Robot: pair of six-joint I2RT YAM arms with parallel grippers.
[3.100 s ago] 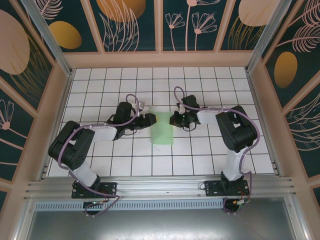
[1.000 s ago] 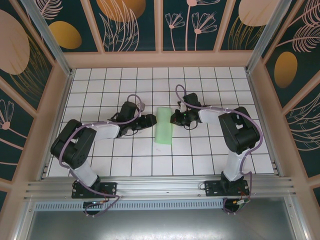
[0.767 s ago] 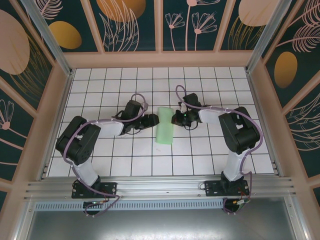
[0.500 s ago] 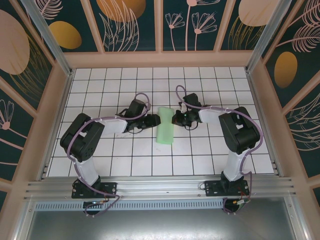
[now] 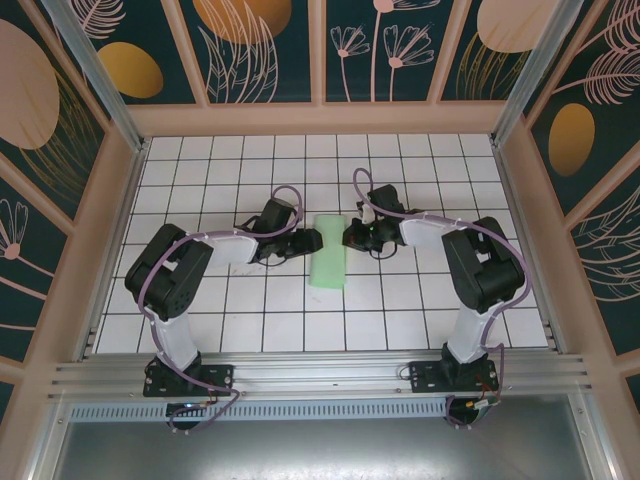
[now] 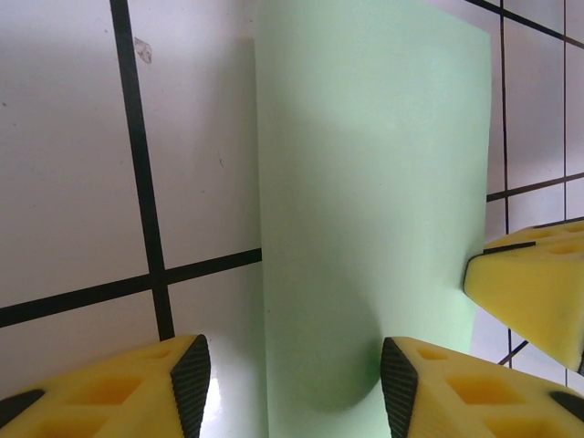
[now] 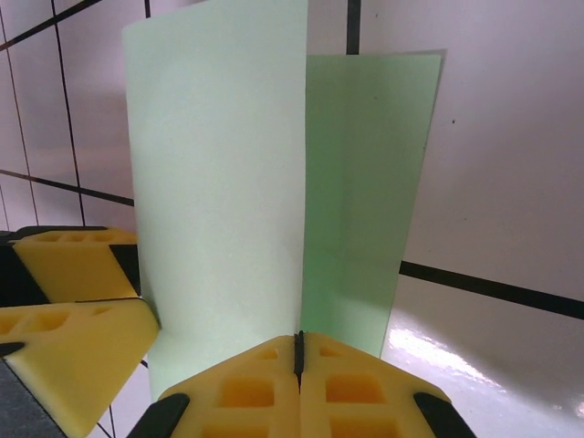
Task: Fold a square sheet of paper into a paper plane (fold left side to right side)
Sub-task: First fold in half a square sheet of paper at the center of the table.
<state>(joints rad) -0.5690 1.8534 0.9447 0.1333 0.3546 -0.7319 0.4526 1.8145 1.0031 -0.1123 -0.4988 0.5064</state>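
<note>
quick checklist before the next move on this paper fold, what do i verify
1. Right gripper pinching the square sheet of paper at its free edge: ok, jaws shut on it.
2. Left gripper open, straddling the sheet: ok.
3. Flap lying flat on the lower layer: not ok, it stands raised.
4. Edges lined up: cannot tell while the flap is up.
5. Crease pressed flat: not ok, the paper looks bowed between the left fingers.

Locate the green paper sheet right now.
Top view: the folded sheet of paper lies centrally on the tiled table, between the left claw and the right claw.
</note>
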